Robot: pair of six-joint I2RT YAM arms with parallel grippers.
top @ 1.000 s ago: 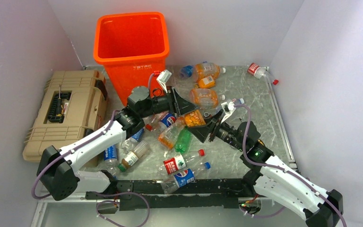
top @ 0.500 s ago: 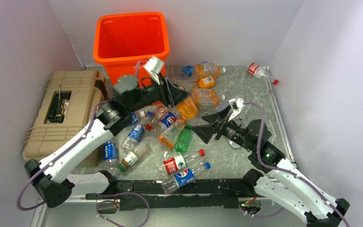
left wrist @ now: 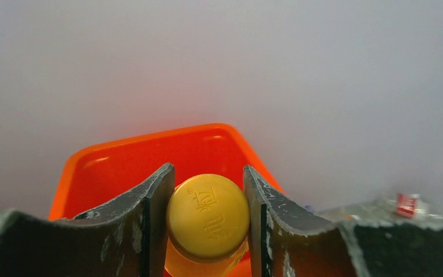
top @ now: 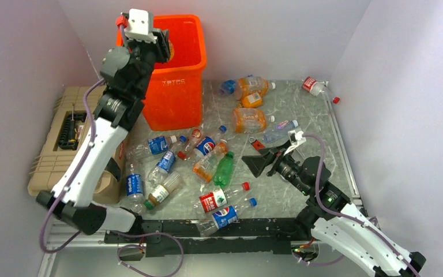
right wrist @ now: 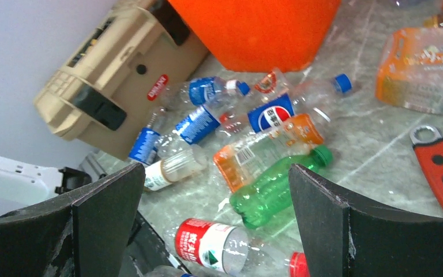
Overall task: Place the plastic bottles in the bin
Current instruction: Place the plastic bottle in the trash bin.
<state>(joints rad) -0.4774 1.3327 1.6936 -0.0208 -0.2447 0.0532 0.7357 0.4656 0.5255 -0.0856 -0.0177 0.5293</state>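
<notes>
My left gripper [top: 165, 47] is raised above the left part of the bin [top: 173, 86], a tall bright orange bin whose rim shows below it in the left wrist view [left wrist: 121, 164]. The left gripper [left wrist: 207, 173] is shut on an orange bottle with a yellow cap [left wrist: 207, 216]. My right gripper [top: 258, 162] is open and empty, well above the table. Between its fingers I see a green bottle [right wrist: 271, 190], an orange bottle [right wrist: 254, 156] and a red-labelled bottle [right wrist: 210, 245]. Several Pepsi bottles [top: 205, 145] lie in front of the bin. Orange bottles [top: 249, 119] lie further back.
A tan toolbox case [top: 72, 135] stands left of the bin. A red-handled wrench [right wrist: 441, 170] lies on the table to the right of the green bottle. One bottle [top: 314, 85] lies at the far right corner. Walls close in on three sides.
My left arm has lifted the orange bottle from the middle of the table up and back to over the bin. My right gripper has pulled back a little to the right.
</notes>
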